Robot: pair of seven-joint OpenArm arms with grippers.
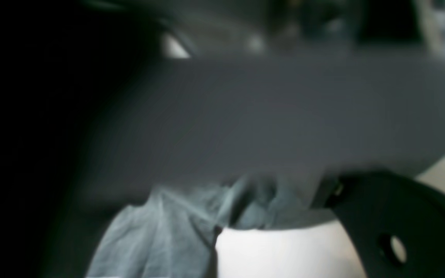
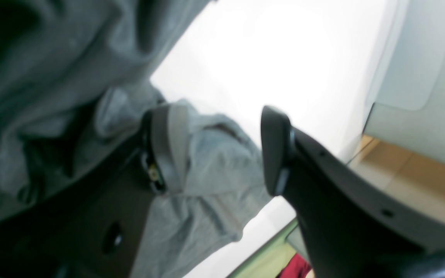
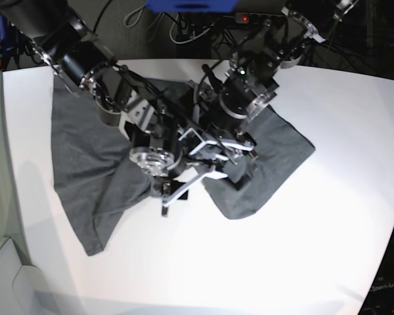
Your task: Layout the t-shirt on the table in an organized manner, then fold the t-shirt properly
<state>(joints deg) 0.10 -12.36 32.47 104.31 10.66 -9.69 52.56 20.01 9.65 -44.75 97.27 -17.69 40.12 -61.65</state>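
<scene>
No brand or label is legible on the dark charcoal-grey cotton t-shirt point(image 3: 79, 164), spread rumpled on the white desk point(image 3: 302, 236) under both end effectors. The right end effector point(image 2: 222, 150) gapes wide over a fold. Only the base view shows both arms; the left end effector point(image 3: 233, 172) is unclear.

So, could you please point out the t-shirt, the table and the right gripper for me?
t-shirt point(image 3: 75, 141), base view, flat grey panel.
table point(image 3: 282, 249), base view, bare white top.
right gripper point(image 2: 222, 150), right wrist view, between its fingertips.
</scene>
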